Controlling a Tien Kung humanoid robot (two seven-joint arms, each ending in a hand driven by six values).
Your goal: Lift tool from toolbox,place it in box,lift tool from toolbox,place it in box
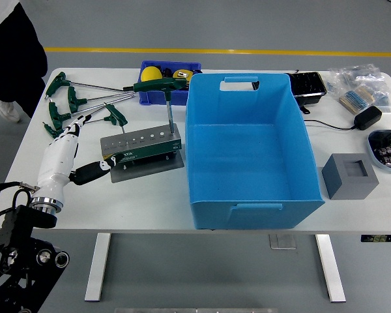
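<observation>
Left robot hand [70, 140] rests open beside the toolbox [142, 147], near the blue box [247, 150].

The tool stand [142, 147] carries a green label with white lettering.

A single head camera, mounted high on the robot's side, looks forward and steeply down over the white desk [65, 208]. The desk's near edge runs across the lower third of the frame, its legs and the grey floor showing beneath at 6 o'clock. The far edge lies toward 12 o'clock, with a yellow floor line [247, 52] beyond it. The view is wide enough to take in nearly the whole desktop, cut off only at 3 o'clock. The left arm enters from 8 o'clock. No second view is given.
</observation>
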